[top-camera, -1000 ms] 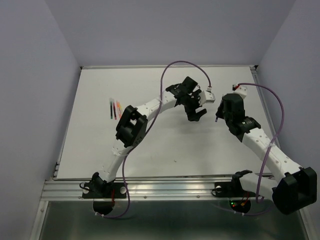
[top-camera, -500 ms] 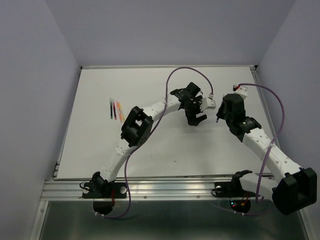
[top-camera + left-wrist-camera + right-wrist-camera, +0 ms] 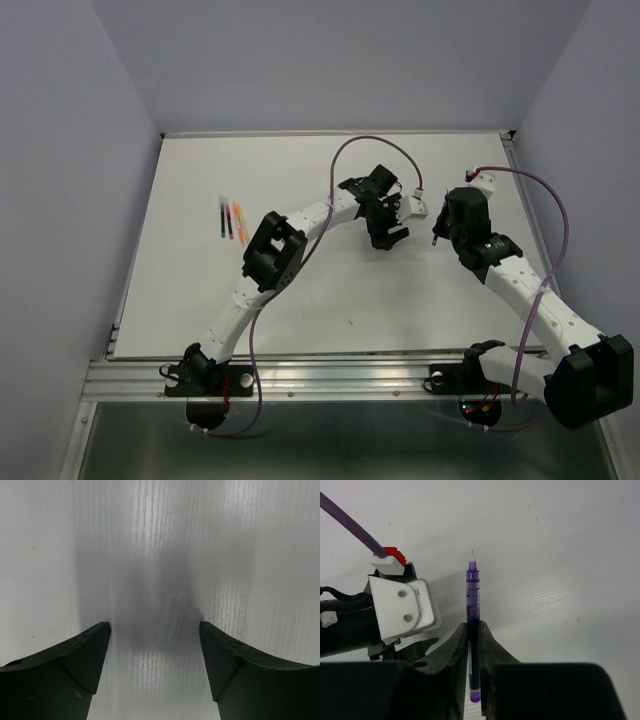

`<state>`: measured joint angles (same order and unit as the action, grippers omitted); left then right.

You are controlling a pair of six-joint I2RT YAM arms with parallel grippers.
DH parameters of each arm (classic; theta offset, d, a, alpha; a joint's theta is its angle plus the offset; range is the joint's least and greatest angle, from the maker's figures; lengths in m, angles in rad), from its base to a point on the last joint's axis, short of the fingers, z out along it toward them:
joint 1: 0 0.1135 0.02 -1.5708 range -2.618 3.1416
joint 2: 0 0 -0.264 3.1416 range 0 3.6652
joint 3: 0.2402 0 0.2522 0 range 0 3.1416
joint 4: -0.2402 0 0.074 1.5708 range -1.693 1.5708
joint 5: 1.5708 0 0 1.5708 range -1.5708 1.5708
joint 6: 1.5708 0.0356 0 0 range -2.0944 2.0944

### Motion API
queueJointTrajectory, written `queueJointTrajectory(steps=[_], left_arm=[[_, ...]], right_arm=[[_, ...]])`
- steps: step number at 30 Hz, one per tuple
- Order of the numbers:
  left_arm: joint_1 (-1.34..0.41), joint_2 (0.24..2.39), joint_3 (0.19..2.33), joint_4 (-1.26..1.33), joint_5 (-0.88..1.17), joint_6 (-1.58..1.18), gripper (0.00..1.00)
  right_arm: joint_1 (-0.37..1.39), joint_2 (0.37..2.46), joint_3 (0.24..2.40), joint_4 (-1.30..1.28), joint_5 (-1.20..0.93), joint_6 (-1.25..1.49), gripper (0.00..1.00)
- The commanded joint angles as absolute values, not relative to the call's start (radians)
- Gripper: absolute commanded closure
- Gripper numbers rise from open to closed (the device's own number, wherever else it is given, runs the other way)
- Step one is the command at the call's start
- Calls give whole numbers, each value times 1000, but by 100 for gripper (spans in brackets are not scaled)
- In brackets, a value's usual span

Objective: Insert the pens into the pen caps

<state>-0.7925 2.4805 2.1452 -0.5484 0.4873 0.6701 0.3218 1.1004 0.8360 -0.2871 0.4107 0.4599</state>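
My right gripper [image 3: 473, 625] is shut on a dark blue-purple pen [image 3: 472, 590], whose bare fine tip points away from the wrist above the white table [image 3: 200, 290]. In the top view this gripper [image 3: 437, 236] hangs at centre right. My left gripper [image 3: 154, 626] is open, low over the table. A pale translucent pen cap [image 3: 172, 618] lies flat in the shadow just ahead of and between its fingers. In the top view the left gripper [image 3: 389, 238] sits close to the left of the right one. Several other pens [image 3: 231, 217] lie side by side at the table's left.
The left arm's wrist camera housing [image 3: 404, 605] and purple cable [image 3: 350, 527] are close to the left of the held pen. A metal rail [image 3: 300, 378] runs along the table's near edge. Lilac walls enclose the table on three sides.
The left gripper has shifted slightly down and left, and the left arm's elbow has moved right. The right arm and its pen have stayed in place.
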Motion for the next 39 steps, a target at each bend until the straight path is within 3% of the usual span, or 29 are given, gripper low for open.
queueJointTrajectory(steps=[1,2,5,13,16,17,18,22,29,33,34,39], left_arm=[[-801,2514,2180,-597,477,669,20],[-801,2519,2180,-597,476,669,25],[-802,2528,2178,-603,457,661,53],[-825,2517,2120,-606,422,653,67],[-831,2510,2106,-604,443,653,78],[-833,2507,2105,-604,452,653,94],[-834,2503,2103,-598,463,643,100],[-827,2453,2083,-563,463,618,100],[-769,2171,1905,-447,515,597,100],[-718,2010,1780,-400,618,563,100],[-712,1947,1749,-390,635,551,100],[-696,1749,1473,-169,624,381,100]], right_arm=[[318,1094,844,-281,411,445,94],[318,1091,842,-279,413,445,94],[318,1086,841,-281,419,445,94],[318,1092,833,-278,422,445,92],[318,1091,831,-276,426,442,93],[318,1089,831,-276,429,442,92],[318,1089,831,-276,433,437,93],[318,1082,825,-249,419,400,93],[318,1005,781,-124,252,232,93],[318,957,726,3,30,39,93],[318,957,724,33,-115,0,93],[318,991,770,17,-414,-324,93]])
